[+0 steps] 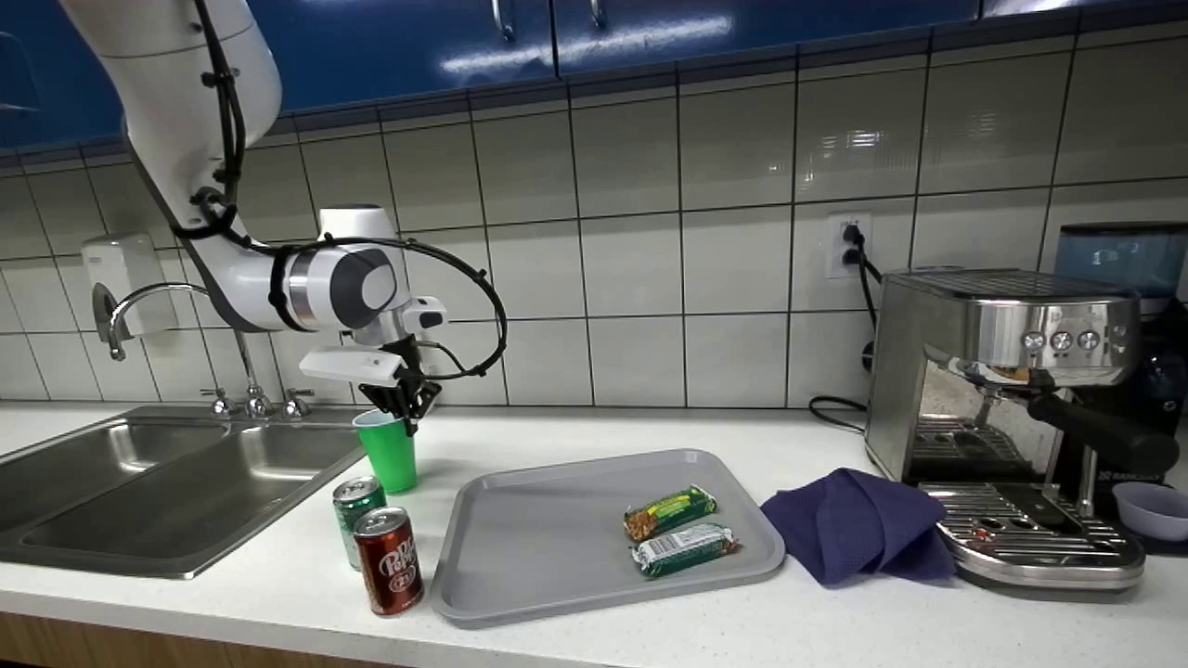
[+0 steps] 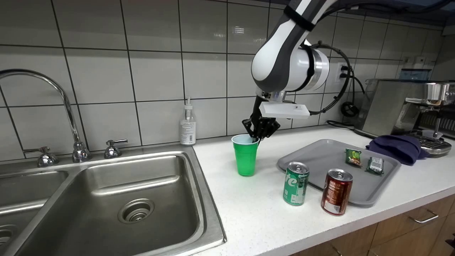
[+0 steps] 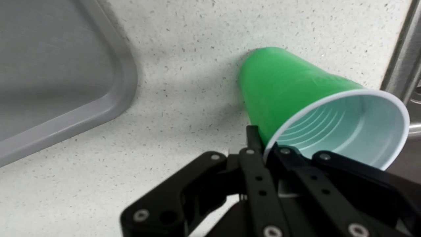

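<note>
Green tapered plastic cup (image 3: pixel 292 87): light, squashable, we judge, best held where the black pincer (image 3: pixel 265 143) grips its rim.

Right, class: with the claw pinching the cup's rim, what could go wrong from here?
The claw grips the cup at one side of its rim, so it might tilt or slip if lifted. The green can stands nearby, so a sideways swing could knock it over. The sink is also close: a dropped cup might roll in.
</note>
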You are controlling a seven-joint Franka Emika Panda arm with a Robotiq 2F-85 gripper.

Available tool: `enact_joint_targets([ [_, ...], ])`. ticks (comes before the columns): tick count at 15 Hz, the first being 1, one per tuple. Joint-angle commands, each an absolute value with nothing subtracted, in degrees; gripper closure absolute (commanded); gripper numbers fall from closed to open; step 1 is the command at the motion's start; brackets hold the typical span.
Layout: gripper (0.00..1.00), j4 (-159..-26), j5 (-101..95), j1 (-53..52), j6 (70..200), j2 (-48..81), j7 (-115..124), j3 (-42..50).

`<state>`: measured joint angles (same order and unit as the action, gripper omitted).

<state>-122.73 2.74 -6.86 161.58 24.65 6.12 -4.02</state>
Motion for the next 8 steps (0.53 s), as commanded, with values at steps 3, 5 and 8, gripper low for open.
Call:
enact_joint_targets([
  [3,0.99,-125.90,5.30,-4.46,161.55,19.20,3.33,-5.88],
  [5,0.99,-126.58,5.57,-4.22,161.77,17.88,3.30,-5.52],
  [8,0.99,-127.65,5.65,-3.57,162.07,16.01,3.44,-4.71],
])
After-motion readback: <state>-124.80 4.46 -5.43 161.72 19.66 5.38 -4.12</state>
